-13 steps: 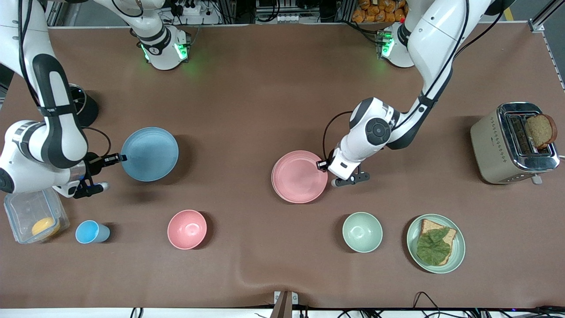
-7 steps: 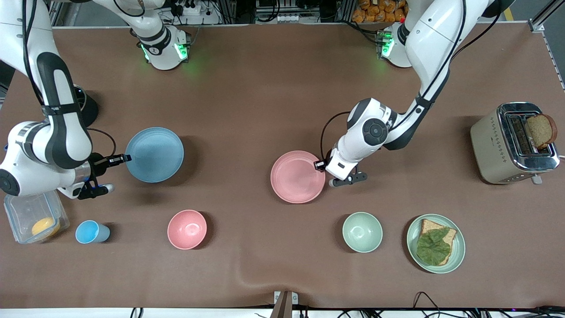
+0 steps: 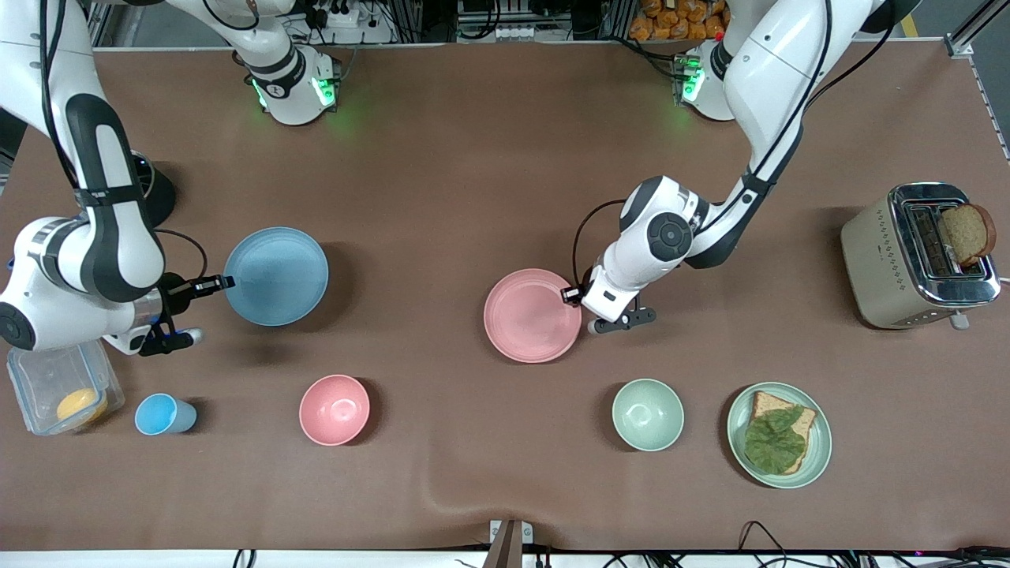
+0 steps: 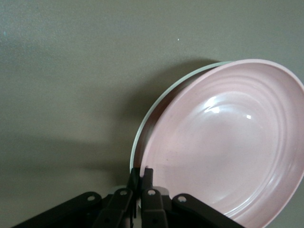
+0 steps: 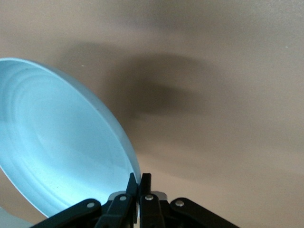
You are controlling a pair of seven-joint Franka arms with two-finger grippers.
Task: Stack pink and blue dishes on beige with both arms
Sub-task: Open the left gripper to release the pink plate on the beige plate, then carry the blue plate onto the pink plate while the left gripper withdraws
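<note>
My left gripper (image 3: 574, 296) is shut on the rim of the pale pink plate (image 3: 530, 315) near the table's middle. In the left wrist view that gripper (image 4: 141, 173) pinches the pink plate (image 4: 228, 142), which lies tilted over the beige plate (image 4: 142, 137). Only a thin pale rim of the beige plate shows beneath it, and the front view hides it. My right gripper (image 3: 223, 282) is shut on the rim of the light blue plate (image 3: 276, 276), held above the table toward the right arm's end. The right wrist view shows those fingers (image 5: 138, 179) clamping the blue plate (image 5: 52, 147).
Nearer the front camera stand a blue cup (image 3: 162, 415), a deep pink bowl (image 3: 334, 409), a green bowl (image 3: 648, 414) and a green plate with bread and a leaf (image 3: 779, 435). A clear container (image 3: 63, 384) sits under the right arm. A toaster (image 3: 919, 256) stands at the left arm's end.
The right gripper carried the blue plate a little toward the table's middle, then stopped. The left gripper nudged the pink plate slightly the other way. Nothing moved in the last half second.
</note>
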